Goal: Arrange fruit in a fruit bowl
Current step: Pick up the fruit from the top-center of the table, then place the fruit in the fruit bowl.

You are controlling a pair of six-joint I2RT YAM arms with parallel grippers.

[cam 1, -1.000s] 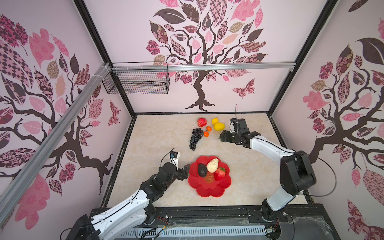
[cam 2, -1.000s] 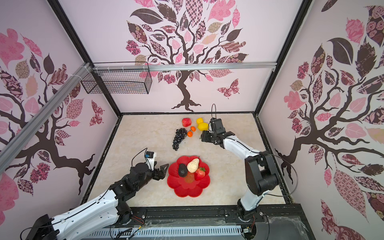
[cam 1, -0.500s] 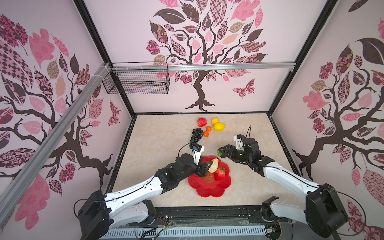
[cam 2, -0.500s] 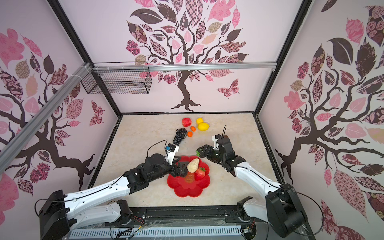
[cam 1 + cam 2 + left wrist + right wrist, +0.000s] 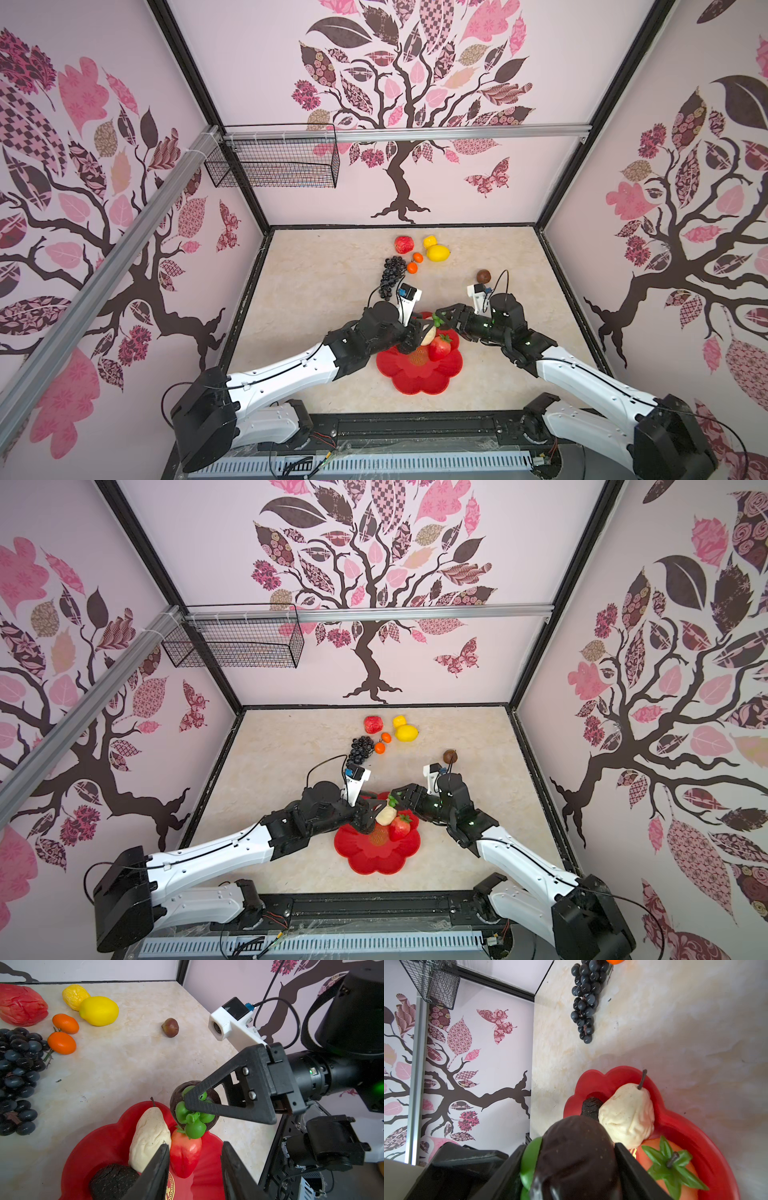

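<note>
Right hand (image 5: 439, 319), dark fruit (image 5: 575, 1147), now over bowl (image 5: 419, 383)

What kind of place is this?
Probably a lab robot test cell: left arm and right arm on a base rail, boxed in by tree-decal walls, toy fruit and a red bowl on a marble-look tabletop.

right fingers (image 5: 633, 1174) brought dark fruit (image 5: 577, 1138) over fruit bowl (image 5: 419, 382), left fingers (image 5: 158, 1167) in, narrowing
</note>
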